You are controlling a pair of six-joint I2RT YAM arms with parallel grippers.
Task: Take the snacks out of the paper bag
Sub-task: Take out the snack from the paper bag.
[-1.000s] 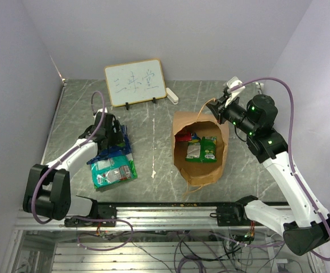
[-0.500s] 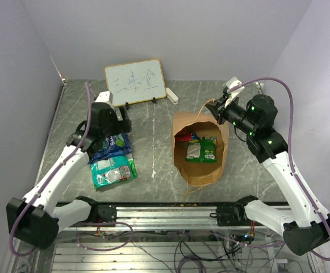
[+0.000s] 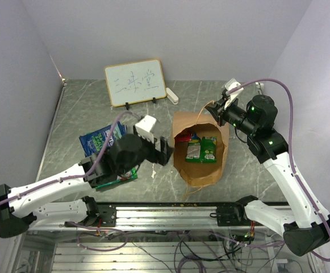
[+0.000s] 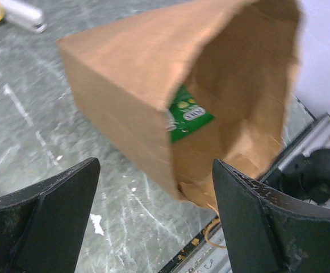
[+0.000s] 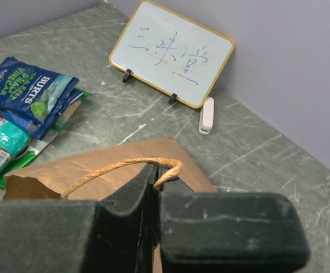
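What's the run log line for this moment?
left gripper: open, at bag mouth | right gripper: shut on handle of paper bag | snacks: some inside bag, blue packet out

1 paper bag (image 3: 201, 170); snacks (image 3: 209, 149) approx 3 inside, 3 outside; 1 whiteboard (image 3: 135, 82); 1 white obj (image 3: 172, 95).

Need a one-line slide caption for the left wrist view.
Open left gripper faces the paper bag mouth, a green snack packet showing inside.

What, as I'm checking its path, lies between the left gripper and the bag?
Only bare table between left gripper and bag, in the left wrist view.
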